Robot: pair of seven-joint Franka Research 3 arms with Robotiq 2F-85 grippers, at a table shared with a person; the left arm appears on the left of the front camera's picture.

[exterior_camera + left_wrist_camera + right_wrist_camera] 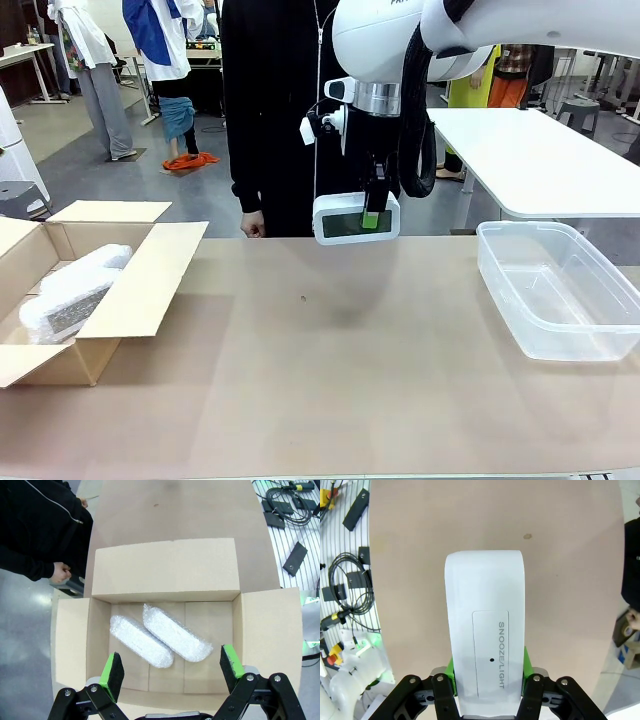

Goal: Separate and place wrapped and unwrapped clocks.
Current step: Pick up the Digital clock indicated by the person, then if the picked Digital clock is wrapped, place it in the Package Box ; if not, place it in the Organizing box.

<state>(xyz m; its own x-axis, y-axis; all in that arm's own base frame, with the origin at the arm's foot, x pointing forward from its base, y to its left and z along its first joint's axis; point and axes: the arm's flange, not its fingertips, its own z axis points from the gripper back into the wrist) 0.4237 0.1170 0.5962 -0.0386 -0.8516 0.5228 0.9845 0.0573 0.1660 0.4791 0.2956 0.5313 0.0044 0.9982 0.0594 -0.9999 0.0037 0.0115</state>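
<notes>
A bare white clock with a grey screen hangs above the middle of the table, my right gripper shut on it. In the right wrist view the clock fills the centre, its top panel reading SNOOZE/LIGHT, with the right gripper clamping its near end. Two bubble-wrapped clocks lie side by side in the open cardboard box; from the front they show as one wrapped bundle. My left gripper hovers open above the box.
The cardboard box stands at the table's left end with its flaps spread. A clear plastic bin sits at the right end. A person in black stands at the far edge, one hand by the table.
</notes>
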